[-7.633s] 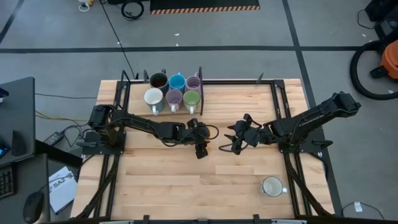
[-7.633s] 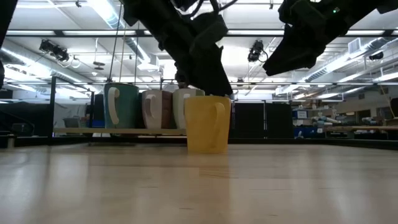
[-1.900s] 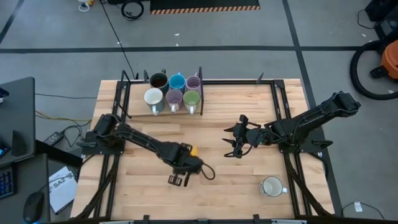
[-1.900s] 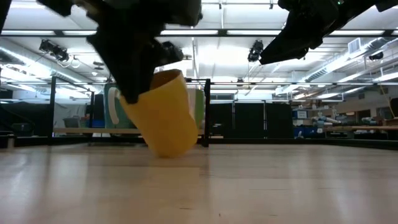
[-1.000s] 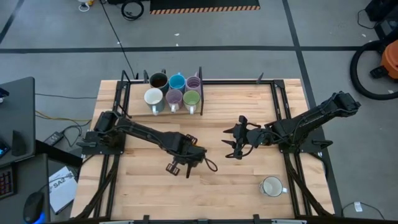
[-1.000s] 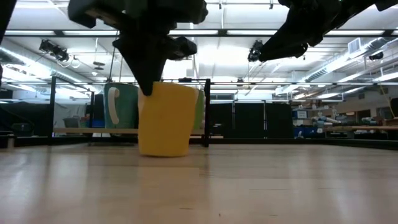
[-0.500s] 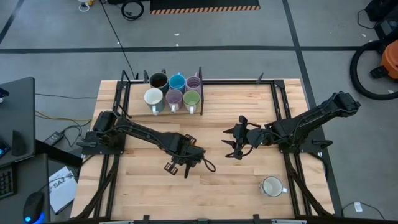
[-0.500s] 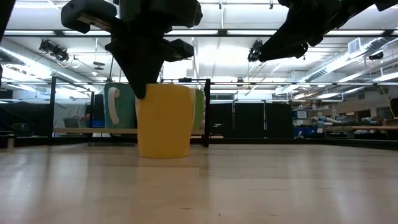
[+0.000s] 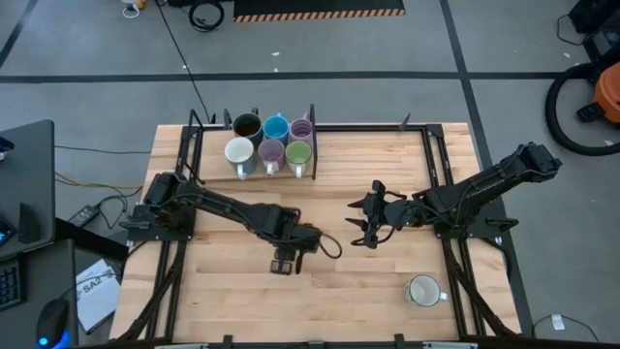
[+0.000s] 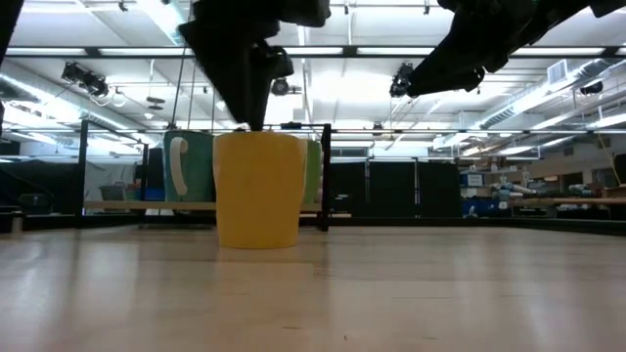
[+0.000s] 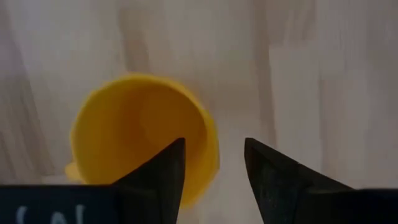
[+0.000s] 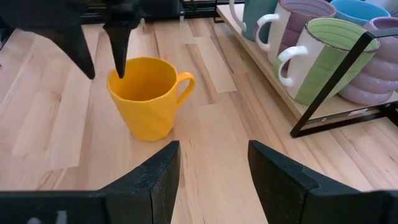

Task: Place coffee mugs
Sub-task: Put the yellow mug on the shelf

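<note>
With the yellow mug (image 12: 146, 96) standing upright on the table directly beneath it, the left gripper (image 11: 214, 168), fingers parted astride the rim, should lift straight up, touching neither wall nor handle.

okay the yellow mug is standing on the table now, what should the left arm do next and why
Probably lift the left gripper straight up, clear of the yellow mug. The mug stands upright on the table, and the fingers are spread, one over the mouth and one outside the rim, not squeezing the wall. Pulling sideways first could tip it. The right gripper waits nearby, open.
</note>
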`<control>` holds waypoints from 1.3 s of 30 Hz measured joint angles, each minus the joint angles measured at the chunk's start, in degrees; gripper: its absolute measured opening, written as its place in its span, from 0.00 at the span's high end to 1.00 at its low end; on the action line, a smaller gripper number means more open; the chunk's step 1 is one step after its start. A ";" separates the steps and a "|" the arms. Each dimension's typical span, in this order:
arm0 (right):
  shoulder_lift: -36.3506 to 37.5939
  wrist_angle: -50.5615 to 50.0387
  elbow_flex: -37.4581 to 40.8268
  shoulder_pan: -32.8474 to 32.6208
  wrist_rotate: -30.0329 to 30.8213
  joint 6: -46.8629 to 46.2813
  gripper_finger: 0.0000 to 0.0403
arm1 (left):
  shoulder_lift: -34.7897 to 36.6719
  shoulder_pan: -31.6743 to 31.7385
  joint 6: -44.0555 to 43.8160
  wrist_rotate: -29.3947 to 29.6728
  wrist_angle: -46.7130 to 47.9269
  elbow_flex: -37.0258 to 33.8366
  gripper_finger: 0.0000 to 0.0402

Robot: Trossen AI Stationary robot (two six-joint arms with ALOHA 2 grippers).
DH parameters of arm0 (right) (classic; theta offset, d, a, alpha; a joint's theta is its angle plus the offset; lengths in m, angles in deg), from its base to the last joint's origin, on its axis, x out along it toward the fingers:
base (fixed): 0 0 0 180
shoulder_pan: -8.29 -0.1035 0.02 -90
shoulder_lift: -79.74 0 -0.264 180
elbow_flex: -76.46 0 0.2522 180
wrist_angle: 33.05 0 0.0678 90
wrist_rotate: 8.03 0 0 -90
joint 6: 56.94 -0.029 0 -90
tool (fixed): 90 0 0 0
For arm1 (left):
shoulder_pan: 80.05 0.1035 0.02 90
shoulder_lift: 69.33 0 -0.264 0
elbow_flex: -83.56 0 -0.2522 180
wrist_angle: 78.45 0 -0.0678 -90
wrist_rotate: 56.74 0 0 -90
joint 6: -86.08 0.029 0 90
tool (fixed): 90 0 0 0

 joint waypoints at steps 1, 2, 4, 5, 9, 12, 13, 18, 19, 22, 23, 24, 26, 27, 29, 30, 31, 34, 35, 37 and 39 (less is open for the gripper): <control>0.00 0.00 0.00 0.00 0.00 0.00 0.52 | 0.05 0.10 -3.14 0.15 -1.09 0.03 0.57; 0.00 0.03 0.00 0.00 0.00 0.01 0.52 | 0.07 0.32 -6.45 0.18 -2.44 0.03 0.58; 0.00 0.03 0.00 0.00 0.00 0.01 0.52 | 0.05 0.57 -13.73 0.31 -4.78 0.03 0.58; 0.00 0.04 0.00 0.00 0.00 0.00 0.52 | 0.01 0.77 -17.49 0.38 -5.73 0.03 0.58; 0.00 0.07 0.00 0.00 -0.18 0.00 0.52 | -0.09 1.59 -30.41 0.57 -6.33 -0.21 0.60; 0.00 0.28 0.00 0.00 -0.34 0.01 0.52 | -0.17 1.60 -34.74 0.67 -6.27 -0.52 0.61; 0.00 0.32 0.00 0.02 -0.35 0.00 0.52 | -0.17 1.53 -35.33 0.79 -6.70 -0.52 0.61; -0.02 0.28 0.00 0.00 -0.53 0.00 0.52 | -0.62 0.95 -35.89 2.54 -7.27 -0.52 0.61; -0.02 0.28 0.00 0.00 -0.66 0.00 0.52 | -0.71 0.72 -35.89 2.58 -7.08 -0.52 0.61; -0.02 0.32 0.00 0.00 -0.96 0.05 0.52 | -1.95 0.09 -35.22 2.34 -7.48 -0.50 0.61; -0.02 0.40 0.00 0.00 -0.96 0.10 0.52 | -2.55 0.04 -34.81 2.26 -6.87 -0.59 0.61; -0.02 0.55 0.00 0.02 -0.96 0.09 0.52 | -3.00 0.03 -34.67 2.26 -7.22 -0.59 0.61; -0.02 0.48 0.00 0.02 -0.96 0.16 0.52 | -3.33 0.01 -34.16 2.90 -7.20 -0.59 0.62; -0.02 0.66 0.00 0.00 -0.98 0.15 0.52 | -3.56 0.03 -34.07 3.16 -7.14 -0.52 0.62; -0.02 0.25 0.00 0.02 -1.01 -0.08 0.52 | -4.37 0.07 -33.86 3.32 -7.16 -0.48 0.63; -0.02 0.22 0.02 0.02 -1.03 -0.12 0.52 | -4.81 0.05 -33.35 3.32 -6.70 -0.49 0.65; -0.02 0.32 0.02 0.02 -1.11 -0.19 0.52 | -4.98 -0.08 -32.96 3.30 -6.40 -0.64 0.66; -0.02 0.34 0.02 -0.07 -1.11 -0.02 0.52 | -5.24 -0.15 -32.03 3.73 -6.90 -0.43 0.73; -0.02 0.37 0.02 -0.07 -1.11 0.00 0.52 | -5.37 -0.18 -31.48 3.69 -6.49 -0.47 0.75; -0.02 0.35 0.02 -0.09 -1.11 0.07 0.52 | -5.48 -0.22 -30.44 3.67 -5.92 -0.57 0.81; -0.02 0.33 0.02 -0.09 -1.09 0.04 0.52 | -5.44 -0.18 -29.59 3.72 -5.87 -0.53 0.88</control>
